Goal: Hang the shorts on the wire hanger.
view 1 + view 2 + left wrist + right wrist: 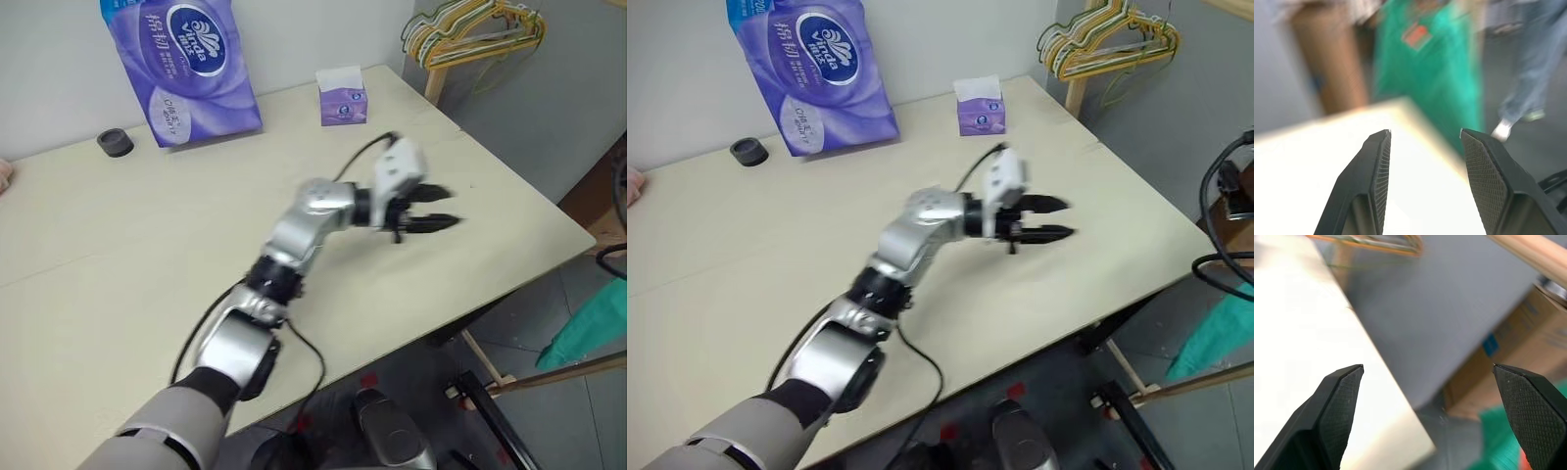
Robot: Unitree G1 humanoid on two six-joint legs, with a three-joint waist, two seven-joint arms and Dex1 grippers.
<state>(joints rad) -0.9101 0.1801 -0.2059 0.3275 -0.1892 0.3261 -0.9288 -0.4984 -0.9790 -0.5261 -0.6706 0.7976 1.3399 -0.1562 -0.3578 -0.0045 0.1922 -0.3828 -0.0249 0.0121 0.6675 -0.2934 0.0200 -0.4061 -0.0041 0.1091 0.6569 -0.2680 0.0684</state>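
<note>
The teal-green shorts (600,323) hang off to the right of the table, over a wooden rail, and an orange patch shows on them in the left wrist view (1430,73). My left gripper (453,208) is stretched out over the pale table (118,255), pointing right toward the shorts. It is open, with nothing between its fingers (1376,166). My right gripper (1428,366) is open wide past the table's edge, and a corner of teal cloth (1496,443) lies beyond it. A thin wire (505,69) hangs under the hanger bunch; I cannot tell if it is the wire hanger.
A bunch of pale green and yellow hangers (470,29) hangs at the far right corner. On the table stand a purple tissue pack (181,69), a small tissue box (342,96) and a black round cap (116,143). A person's legs (1540,63) stand beyond the shorts. Black cables (1225,225) hang at the right.
</note>
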